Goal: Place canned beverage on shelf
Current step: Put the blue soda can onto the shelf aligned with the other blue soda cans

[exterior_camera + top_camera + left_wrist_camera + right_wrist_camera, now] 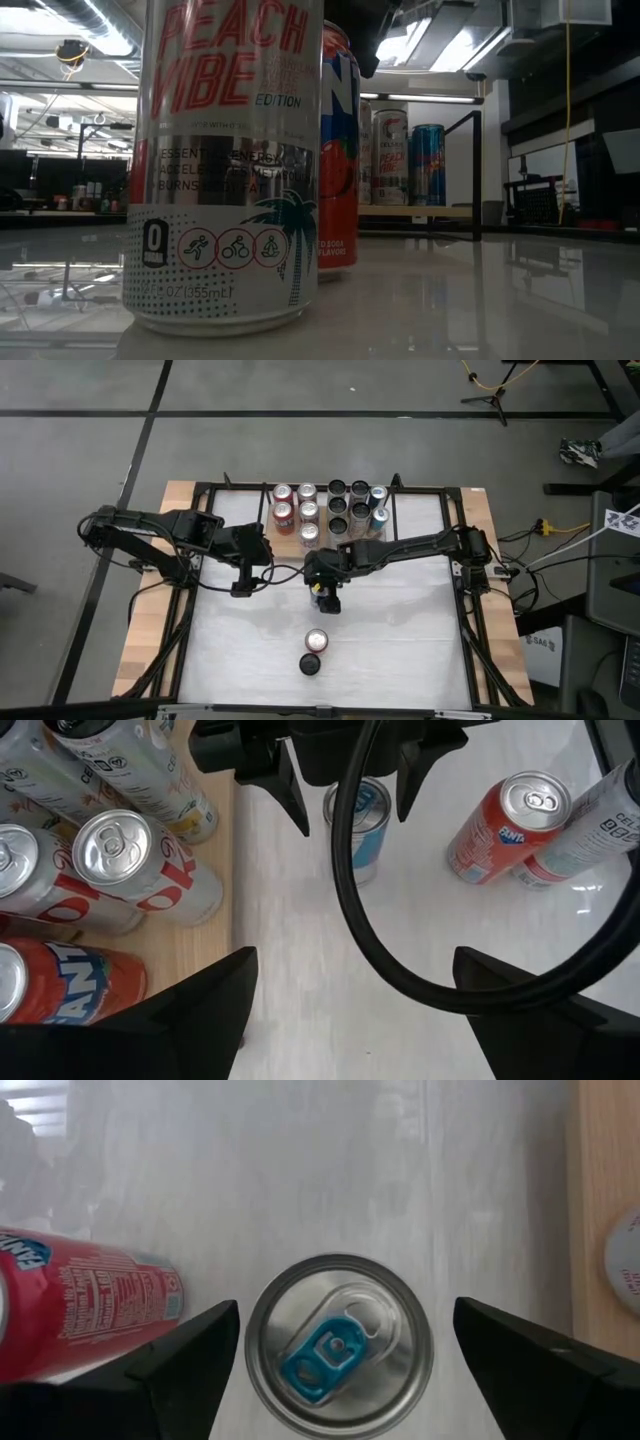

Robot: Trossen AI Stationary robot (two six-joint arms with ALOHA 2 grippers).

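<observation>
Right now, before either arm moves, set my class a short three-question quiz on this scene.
1. True or false: the right hand is shut on the blue-tabbed can.
2. Where does that can stand? A: on a stack of cans. B: on the white table, beside the shelf. C: lying on its side.
3. How many loose cans stand nearer the table's front edge, well away from the shelf?

Key: 1. False: it is open, with a finger on either side of the can. 2. B. 3. Two. The left hand waits open by the shelf.
</observation>
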